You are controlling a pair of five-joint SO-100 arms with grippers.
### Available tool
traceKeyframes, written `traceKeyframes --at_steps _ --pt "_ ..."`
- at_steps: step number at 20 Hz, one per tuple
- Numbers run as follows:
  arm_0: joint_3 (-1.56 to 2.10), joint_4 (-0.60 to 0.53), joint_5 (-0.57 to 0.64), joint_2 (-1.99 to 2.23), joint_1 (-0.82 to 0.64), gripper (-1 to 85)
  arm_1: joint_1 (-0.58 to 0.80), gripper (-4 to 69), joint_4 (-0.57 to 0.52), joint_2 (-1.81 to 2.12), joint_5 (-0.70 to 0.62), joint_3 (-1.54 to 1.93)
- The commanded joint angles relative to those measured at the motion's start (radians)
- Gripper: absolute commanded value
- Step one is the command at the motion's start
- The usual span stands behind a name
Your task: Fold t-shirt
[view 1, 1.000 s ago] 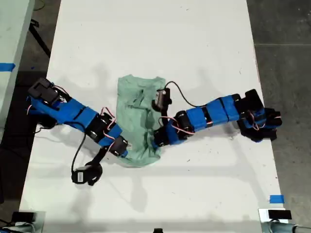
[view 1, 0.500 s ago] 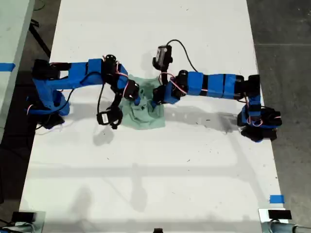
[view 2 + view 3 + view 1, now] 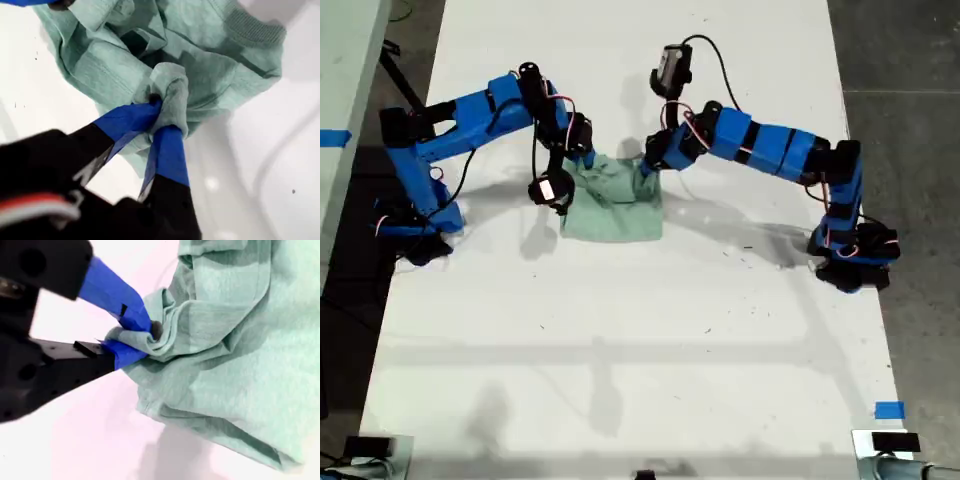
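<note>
**Item:** small pale mint-green short-sleeved cotton t-shirt (image 3: 615, 205), soft and unprinted.

**Location:** on the white tabletop (image 3: 640, 350), in its far half and a little left of centre in the exterior view. Two blue arms reach in from that view's left and right, meeting at the shirt's far edge.

**Condition:** you see a compact, roughly square bundle. It is doubled over, creased and lumpy on top, and its near edge lies fairly straight. The ribbed neckband shows in the first wrist view.

**My first gripper** (image 3: 161, 117)**:** clenched on a bunched wad of the shirt's fabric.

**My second gripper** (image 3: 137, 337)**:** clamped on a rolled edge of the same shirt, just above the tabletop.

**Progress:** judged late.
- Done: the shirt appears already narrowed and doubled.
- Left: you have yet to lay the two pinched corners down, let go of both, and flatten the wrinkled top layer, if a neat fold is wanted.
</note>
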Motion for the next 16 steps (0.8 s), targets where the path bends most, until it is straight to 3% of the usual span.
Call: traceKeyframes --at_steps 1,3,4,5,6,7,10,16 --pt "0.000 -0.029 0.005 0.023 -0.037 0.0 0.041 -1.3 -0.040 0.092 -0.017 -0.054" --pt "0.002 -0.054 0.005 -0.014 -0.048 0.3 0.057 -1.4 -0.061 0.064 -0.008 -0.054" --pt "0.005 -0.064 0.002 -0.031 -0.057 3.9 0.064 -1.5 -0.071 0.051 0.000 -0.054" --pt "0.005 -0.067 0.000 -0.049 -0.069 12.6 0.075 2.8 -0.071 0.035 0.025 -0.052" --pt "0.006 -0.067 0.000 -0.064 -0.081 21.8 0.087 19.9 -0.071 0.018 0.041 -0.052" --pt "0.011 -0.069 0.000 -0.077 -0.095 26.4 0.101 29.0 -0.066 0.002 0.038 -0.052" --pt "0.038 -0.061 -0.009 -0.063 -0.152 34.8 0.149 25.5 -0.021 -0.021 0.040 -0.049" --pt "0.189 -0.041 -0.002 0.339 -0.272 34.2 0.256 20.8 0.130 0.130 -0.060 -0.051"
